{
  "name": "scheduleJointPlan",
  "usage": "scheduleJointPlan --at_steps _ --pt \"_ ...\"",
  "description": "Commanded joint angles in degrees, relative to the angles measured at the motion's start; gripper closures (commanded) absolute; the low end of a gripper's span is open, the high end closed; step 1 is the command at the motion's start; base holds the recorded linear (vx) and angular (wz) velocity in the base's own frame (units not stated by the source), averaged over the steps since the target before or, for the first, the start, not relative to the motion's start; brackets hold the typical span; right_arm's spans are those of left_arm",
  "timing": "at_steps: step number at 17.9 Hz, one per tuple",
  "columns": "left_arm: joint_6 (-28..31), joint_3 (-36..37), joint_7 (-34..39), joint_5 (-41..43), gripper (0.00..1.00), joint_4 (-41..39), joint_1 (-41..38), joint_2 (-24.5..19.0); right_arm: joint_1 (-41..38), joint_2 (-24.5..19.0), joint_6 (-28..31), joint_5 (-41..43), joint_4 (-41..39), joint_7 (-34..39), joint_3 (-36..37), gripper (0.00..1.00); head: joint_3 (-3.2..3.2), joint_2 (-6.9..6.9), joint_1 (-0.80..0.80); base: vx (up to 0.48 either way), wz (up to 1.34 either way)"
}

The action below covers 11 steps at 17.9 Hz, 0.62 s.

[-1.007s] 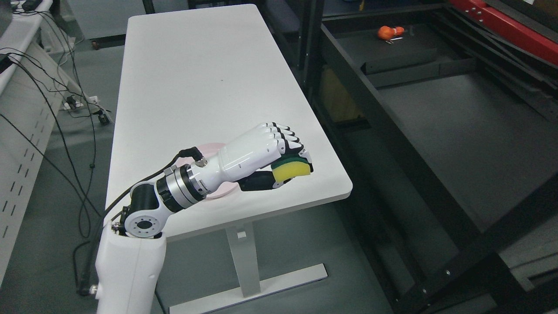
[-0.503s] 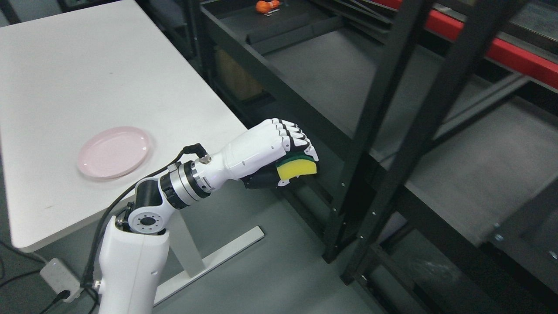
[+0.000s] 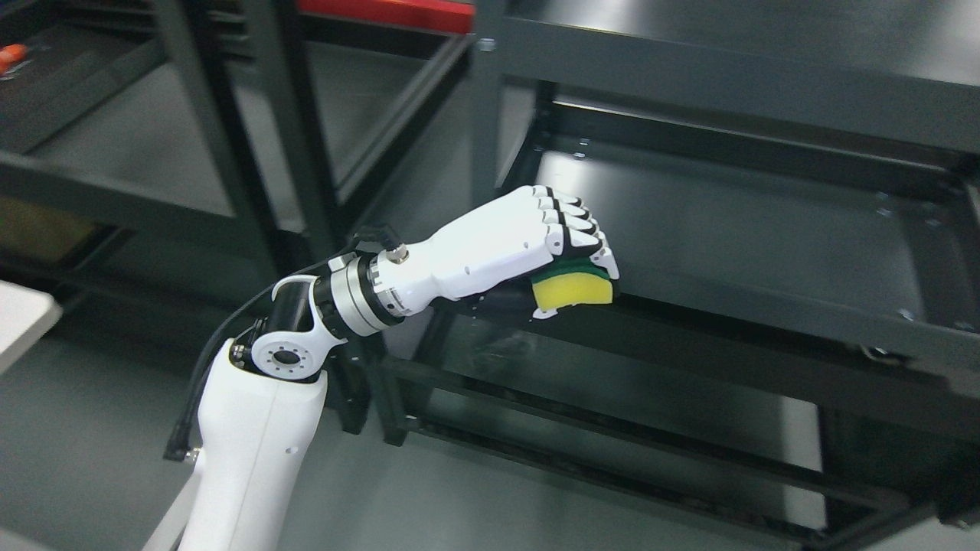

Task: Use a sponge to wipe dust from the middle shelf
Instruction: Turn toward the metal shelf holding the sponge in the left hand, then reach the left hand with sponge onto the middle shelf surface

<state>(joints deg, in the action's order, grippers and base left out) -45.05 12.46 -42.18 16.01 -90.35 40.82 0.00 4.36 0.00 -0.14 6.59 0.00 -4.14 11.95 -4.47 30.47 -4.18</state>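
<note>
- Sponge (image 3: pixel 573 289), yellow with a green scouring face: clamped in the curled fingers (image 3: pixel 576 229) of the left hand (image 3: pixel 528 245), held in the air at the front edge of the middle shelf (image 3: pixel 727 222).
- Change: the camera has swung from the white table (image 3: pixel 23 317), now a corner at the left margin, to face the black rack; the grip is unchanged.
- Meaning: carrying is still under way; wiping has not begun.
- Right arm: out of view.
</note>
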Motion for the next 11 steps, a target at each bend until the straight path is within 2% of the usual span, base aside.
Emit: scheduleJointPlan --at_steps 1,5,8,11 --pt "1.3 14.8 0.3 -2.7 0.99 0.3 15.8 -1.0 0.0 1.0 4.3 0.0 -1.0 0.0 0.0 0.0 0.0 0.0 0.0 -0.122 -1.18" --pt "7.2 20.5 2.3 0.1 0.99 3.0 35.1 -1.0 0.0 1.0 4.2 0.0 -1.0 0.0 0.0 0.0 0.0 -0.02 0.0 -0.06 -0.88" --pt "7.5 20.6 2.7 5.8 0.99 7.7 43.9 -1.0 0.0 1.0 4.2 0.0 -1.0 0.0 0.0 0.0 0.0 -0.02 0.0 0.03 0.1" --pt "7.8 24.2 7.8 9.8 0.99 13.7 50.1 -1.0 0.0 1.0 4.2 0.0 -1.0 0.0 0.0 0.0 0.0 -0.02 0.0 0.034 0.19"
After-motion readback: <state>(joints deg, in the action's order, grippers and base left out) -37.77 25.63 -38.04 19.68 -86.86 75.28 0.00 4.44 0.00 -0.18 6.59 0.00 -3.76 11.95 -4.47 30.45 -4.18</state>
